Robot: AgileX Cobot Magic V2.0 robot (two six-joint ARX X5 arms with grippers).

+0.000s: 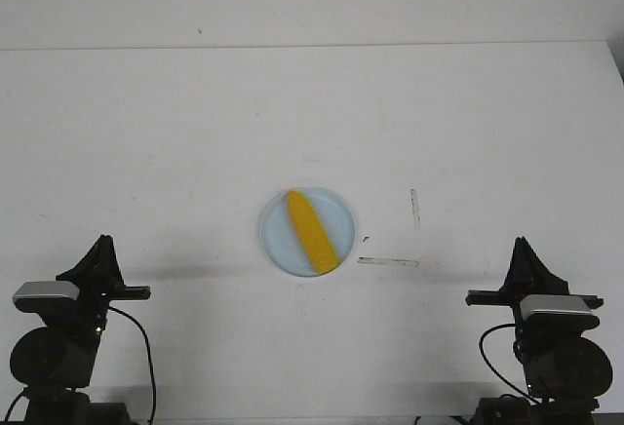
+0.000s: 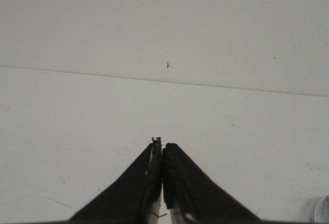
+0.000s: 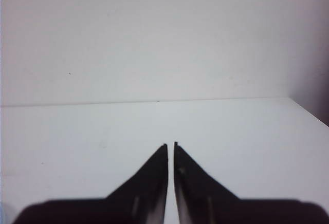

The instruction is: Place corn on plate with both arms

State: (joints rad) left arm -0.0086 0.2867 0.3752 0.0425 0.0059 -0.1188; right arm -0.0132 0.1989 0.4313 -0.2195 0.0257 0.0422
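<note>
The yellow corn [image 1: 312,231] lies diagonally inside the pale blue plate [image 1: 280,243] at the middle of the white table, its tapered end pointing away from me. My left gripper [image 1: 100,245] rests near the front left of the table, far from the plate, shut with nothing in it [image 2: 162,144]. Near the front right my right gripper [image 1: 522,247] is shut too, a hairline slit between its tips [image 3: 170,144], and holds nothing. A sliver of the plate [image 2: 323,211] shows at the edge of the left wrist view.
Two short strips of clear tape [image 1: 388,261] [image 1: 415,208] lie on the table just right of the plate. The table's far edge [image 1: 292,47] meets a white wall. The right table edge [image 3: 308,112] shows in the right wrist view.
</note>
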